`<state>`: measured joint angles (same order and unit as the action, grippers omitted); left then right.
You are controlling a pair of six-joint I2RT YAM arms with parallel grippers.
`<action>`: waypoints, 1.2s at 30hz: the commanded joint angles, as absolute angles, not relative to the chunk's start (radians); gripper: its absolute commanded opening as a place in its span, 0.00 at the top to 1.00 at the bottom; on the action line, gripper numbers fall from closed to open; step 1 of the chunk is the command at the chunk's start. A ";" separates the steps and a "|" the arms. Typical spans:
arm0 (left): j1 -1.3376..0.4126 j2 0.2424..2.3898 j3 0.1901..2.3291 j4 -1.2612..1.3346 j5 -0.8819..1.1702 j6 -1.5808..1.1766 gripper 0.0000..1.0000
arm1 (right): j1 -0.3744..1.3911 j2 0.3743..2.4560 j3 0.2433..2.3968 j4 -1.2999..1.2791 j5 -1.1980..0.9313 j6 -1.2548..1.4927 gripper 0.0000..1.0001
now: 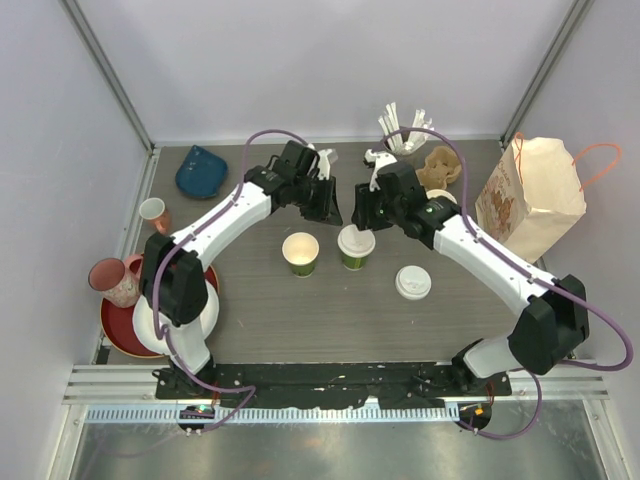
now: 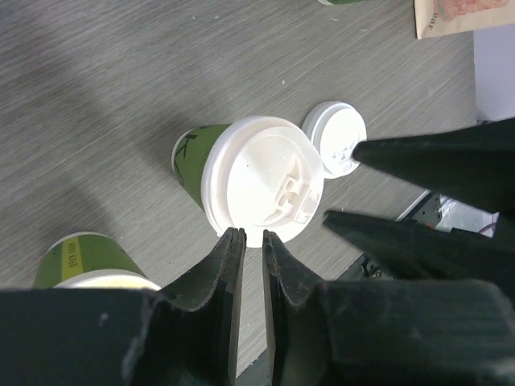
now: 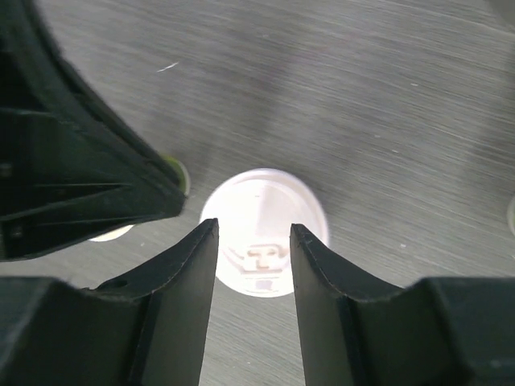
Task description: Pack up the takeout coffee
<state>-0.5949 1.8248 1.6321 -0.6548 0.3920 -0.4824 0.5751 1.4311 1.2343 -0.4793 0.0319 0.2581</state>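
Observation:
A green paper cup with a white lid [image 1: 355, 243] stands mid-table; it shows in the left wrist view [image 2: 261, 178] and in the right wrist view [image 3: 263, 233]. A second green cup [image 1: 300, 252] stands open to its left, also seen in the left wrist view [image 2: 84, 261]. A loose white lid [image 1: 412, 282] lies to the right and shows in the left wrist view [image 2: 334, 137]. My left gripper [image 1: 325, 203] [image 2: 247, 237] hovers beside the lidded cup's rim, jaws nearly together and empty. My right gripper [image 1: 365, 212] [image 3: 253, 229] hangs above the lid, jaws open and empty.
A printed paper bag [image 1: 530, 195] stands at the right. A brown cup carrier [image 1: 440, 165] and white stirrers [image 1: 400, 128] sit at the back. A blue pouch [image 1: 200, 172], pink cups [image 1: 152, 212] and a red plate [image 1: 125, 335] are at the left.

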 commanded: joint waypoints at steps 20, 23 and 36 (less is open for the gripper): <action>-0.601 1.870 1.552 -0.620 0.428 -0.454 0.87 | 0.615 1.427 1.089 -0.353 -0.061 0.239 0.65; -0.598 1.820 1.601 -0.636 0.454 -0.436 0.82 | 0.623 1.425 1.156 -0.367 -0.048 0.212 0.64; -0.462 1.721 1.600 -0.643 0.448 -0.445 0.70 | 0.756 1.512 1.273 -0.394 0.250 0.083 0.57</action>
